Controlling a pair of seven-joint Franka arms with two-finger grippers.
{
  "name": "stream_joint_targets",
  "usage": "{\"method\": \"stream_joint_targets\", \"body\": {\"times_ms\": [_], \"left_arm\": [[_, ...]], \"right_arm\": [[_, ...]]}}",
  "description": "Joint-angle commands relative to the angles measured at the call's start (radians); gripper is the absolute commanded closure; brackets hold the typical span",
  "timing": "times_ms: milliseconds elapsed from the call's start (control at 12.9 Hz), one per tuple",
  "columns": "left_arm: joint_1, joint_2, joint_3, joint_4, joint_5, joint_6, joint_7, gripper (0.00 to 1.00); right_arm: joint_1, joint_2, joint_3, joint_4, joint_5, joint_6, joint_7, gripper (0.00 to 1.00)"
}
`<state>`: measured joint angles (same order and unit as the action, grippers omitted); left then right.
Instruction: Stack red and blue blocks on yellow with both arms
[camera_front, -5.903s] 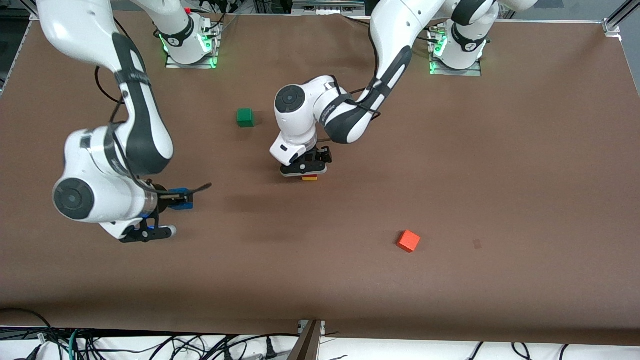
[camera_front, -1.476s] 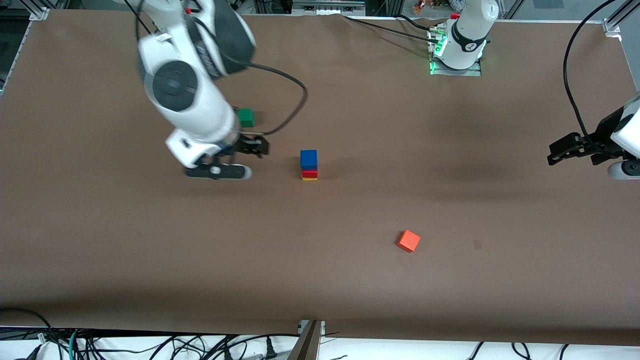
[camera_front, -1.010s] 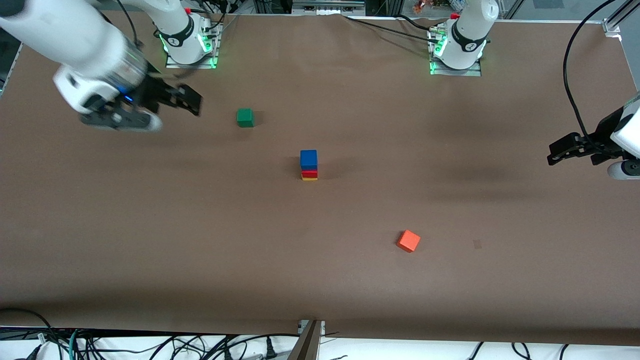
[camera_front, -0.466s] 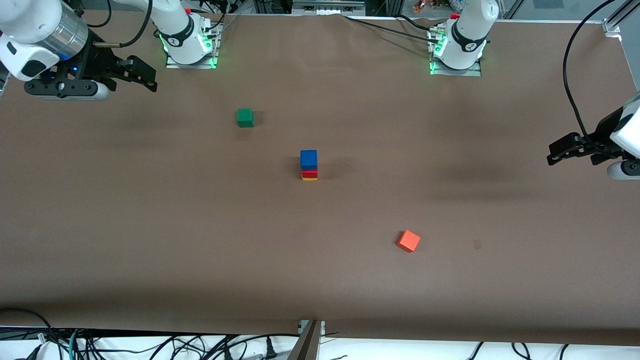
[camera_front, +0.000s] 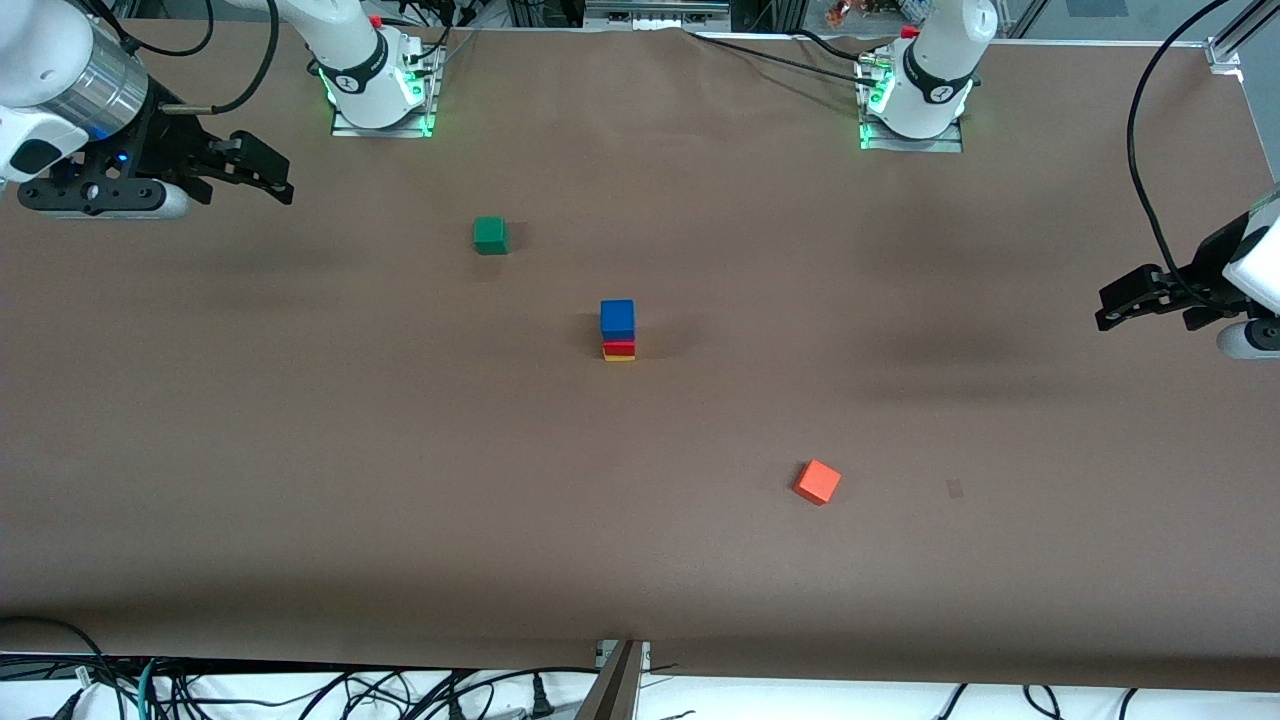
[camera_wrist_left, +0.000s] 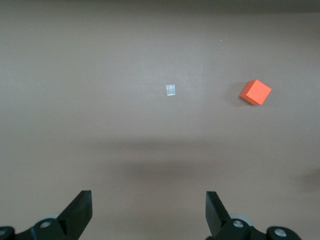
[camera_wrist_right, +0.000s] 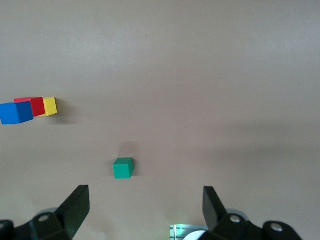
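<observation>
The left pincer (camera_front: 1120, 300) hangs in the air over the tabletop's (camera_front: 300, 480) edge at the left arm's end, its two black fingers (camera_wrist_left: 80, 210) spread wide with nothing between them; the left arm waits there. The right pincer (camera_front: 255, 170) hangs over the tabletop near the corner at the right arm's end, on the robots' side, fingers (camera_wrist_right: 77, 205) likewise spread wide and empty.

Going from the front camera's edge toward the robots: an orange cube (camera_front: 817, 482) lies alone, turned at an angle, nearer to the front camera than anything else and toward the left arm's end. Near it, closer to that end, a small pale square mark (camera_front: 955, 488) sits flat on the tabletop; it shows no writing that I can make out.

About the middle of the tabletop stands the stack. The yellow cube (camera_front: 619, 356) rests on the tabletop, the red block (camera_front: 619, 347) sits on it, and the blue block (camera_front: 617, 317) sits on the red one. The three are squarely aligned, and neither pincer touches them.

Farther from the front camera and toward the right arm's end, a green cube (camera_front: 490, 235) lies by itself, well apart from the stack.

The two arm bases stand along the robots' edge, each with a green light glowing at its foot. The cubes bear no labels.
</observation>
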<state>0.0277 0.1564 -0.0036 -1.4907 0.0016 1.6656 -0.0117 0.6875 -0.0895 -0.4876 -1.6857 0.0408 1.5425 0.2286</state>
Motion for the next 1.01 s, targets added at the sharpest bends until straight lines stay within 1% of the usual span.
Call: {"method": "stream_joint_targets", "body": {"times_ms": [0, 155, 233, 311, 466, 544, 699, 932], "left_arm": [[-0.005, 0.020, 0.000, 0.032, 0.012, -0.010, 0.016, 0.00], [-0.003, 0.020, -0.001, 0.032, 0.011, -0.010, 0.016, 0.00], [-0.005, 0.020, 0.000, 0.033, 0.012, -0.010, 0.016, 0.00], [-0.005, 0.020, 0.000, 0.033, 0.015, -0.010, 0.016, 0.00], [-0.003, 0.020, 0.000, 0.033, 0.017, -0.010, 0.016, 0.00], [-0.005, 0.020, 0.000, 0.033, 0.018, -0.010, 0.016, 0.00], [-0.005, 0.020, 0.000, 0.033, 0.018, -0.010, 0.016, 0.00], [-0.005, 0.022, 0.000, 0.033, 0.017, -0.010, 0.016, 0.00]], "right_arm": [[-0.003, 0.028, -0.023, 0.040, -0.012, -0.004, -0.066, 0.00], [-0.092, 0.039, 0.007, 0.037, -0.009, -0.012, -0.135, 0.00], [-0.170, 0.051, 0.067, 0.038, -0.007, -0.015, -0.152, 0.00], [-0.277, 0.056, 0.136, 0.038, -0.007, -0.015, -0.181, 0.00], [-0.446, 0.070, 0.249, 0.038, 0.002, -0.013, -0.282, 0.00], [-0.507, 0.070, 0.291, 0.038, 0.004, -0.016, -0.288, 0.00], [-0.616, 0.063, 0.395, 0.040, 0.004, -0.018, -0.288, 0.00], [-0.620, 0.048, 0.411, 0.038, 0.004, -0.031, -0.285, 0.00]]}}
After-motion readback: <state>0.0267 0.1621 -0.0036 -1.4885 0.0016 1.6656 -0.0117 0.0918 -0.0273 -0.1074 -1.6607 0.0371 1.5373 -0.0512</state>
